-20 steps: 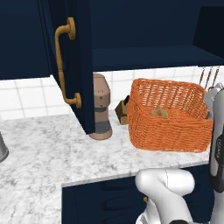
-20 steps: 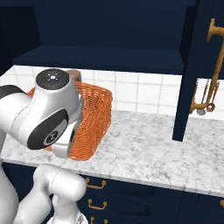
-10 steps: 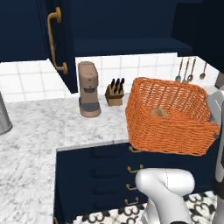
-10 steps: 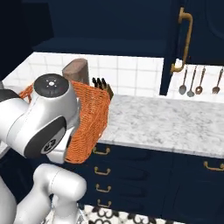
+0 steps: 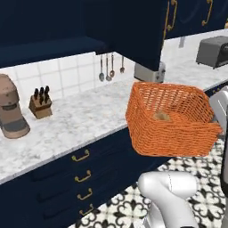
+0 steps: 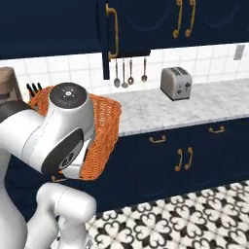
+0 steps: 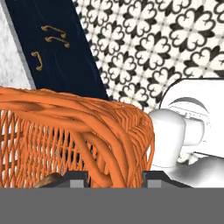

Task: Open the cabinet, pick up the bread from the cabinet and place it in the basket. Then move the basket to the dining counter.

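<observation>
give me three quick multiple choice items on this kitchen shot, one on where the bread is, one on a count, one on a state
1. Where is the bread?
A. on the worktop
B. inside the basket
C. on the floor

2. How many utensils hang on the tiled wall?
A. four
B. one
C. six

3. What is the state of the basket?
A. resting on the worktop
B. lying on the floor
C. held up off the floor, out in front of the drawers

Answers: 1 B, the brown roll lies on the basket's bottom. 2 A, four hang side by side under the cabinet. 3 C, the hand has its fingertips either side of the basket's rim, with patterned floor below.
</observation>
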